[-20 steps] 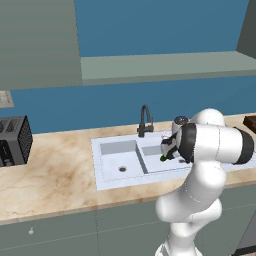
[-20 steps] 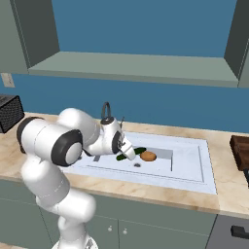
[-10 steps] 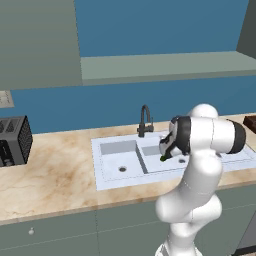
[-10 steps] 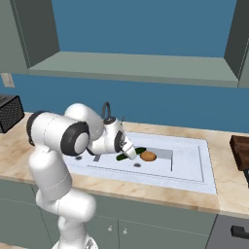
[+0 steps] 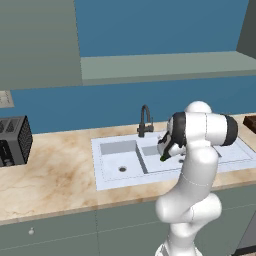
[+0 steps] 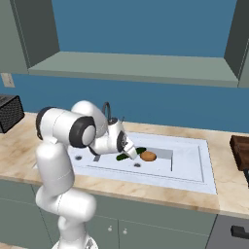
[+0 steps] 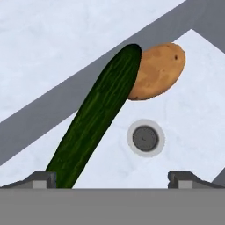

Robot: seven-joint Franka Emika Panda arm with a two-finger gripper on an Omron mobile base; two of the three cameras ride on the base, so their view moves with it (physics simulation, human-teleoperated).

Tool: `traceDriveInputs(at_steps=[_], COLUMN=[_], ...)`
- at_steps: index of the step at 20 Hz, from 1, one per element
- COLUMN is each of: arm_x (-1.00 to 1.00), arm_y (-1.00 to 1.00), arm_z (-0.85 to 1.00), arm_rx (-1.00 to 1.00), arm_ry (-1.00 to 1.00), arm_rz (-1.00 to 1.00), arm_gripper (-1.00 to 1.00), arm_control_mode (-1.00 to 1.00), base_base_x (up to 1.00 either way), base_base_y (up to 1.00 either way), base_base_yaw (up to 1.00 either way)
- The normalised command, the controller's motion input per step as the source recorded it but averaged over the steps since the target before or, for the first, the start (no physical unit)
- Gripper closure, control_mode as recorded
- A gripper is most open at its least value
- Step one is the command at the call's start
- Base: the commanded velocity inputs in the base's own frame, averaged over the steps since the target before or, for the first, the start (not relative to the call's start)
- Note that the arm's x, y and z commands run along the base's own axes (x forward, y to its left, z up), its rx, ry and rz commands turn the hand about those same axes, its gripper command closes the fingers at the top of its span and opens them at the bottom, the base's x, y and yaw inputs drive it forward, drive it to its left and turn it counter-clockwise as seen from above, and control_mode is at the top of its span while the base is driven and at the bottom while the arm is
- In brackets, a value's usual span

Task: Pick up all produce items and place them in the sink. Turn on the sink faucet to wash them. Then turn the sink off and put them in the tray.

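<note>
Since a second ago the arm's upper links have swung upright over the sink (image 5: 120, 177), while the hand has kept its place low above the larger basin; cucumber and potato lie where they lay then.

With the sink as landmark: the gripper (image 6: 130, 153) hangs over the left part of the larger basin, tilted down toward the basin floor, its jaws spread wide and holding nothing. In the hand view its two finger tips (image 7: 43, 179) stand far apart at the bottom, and the near end of the cucumber (image 7: 97, 117) runs up just beside the left-hand one; whether it touches that tip cannot be told. The cucumber lies tilted in the larger basin, a long dark green body slanting away from the gripper. Its far end overlaps the edge of the potato (image 7: 157, 70), which lies on the basin floor close to the basin's grey wall. The dark round drain (image 7: 145, 138) sits in the basin floor just beside the cucumber's middle, apart from the potato.

The black faucet (image 5: 145, 120) rises at the sink's back edge, behind the divider between the two basins. The tray (image 6: 240, 151) rests on the tabletop (image 5: 55, 177) beyond the sink's right end. A black toaster (image 5: 13, 140) stands on the tabletop well apart from the sink's left end.
</note>
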Motion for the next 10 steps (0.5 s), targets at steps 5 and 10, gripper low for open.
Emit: traceDriveInputs(at_steps=[5, 10], arm_x=[0.23, 0.2], arm_y=[0.0, 0.0], arm_z=[-0.19, -0.21], arm_rx=[0.01, 0.01], arm_ry=[0.0, 0.0], arm_rz=[0.0, 0.0], arm_gripper=[-1.0, -1.0], arm_control_mode=[-1.0, -1.0], base_base_x=[0.0, 0.0], base_base_y=[0.0, 0.0], base_base_yaw=[0.0, 0.0])
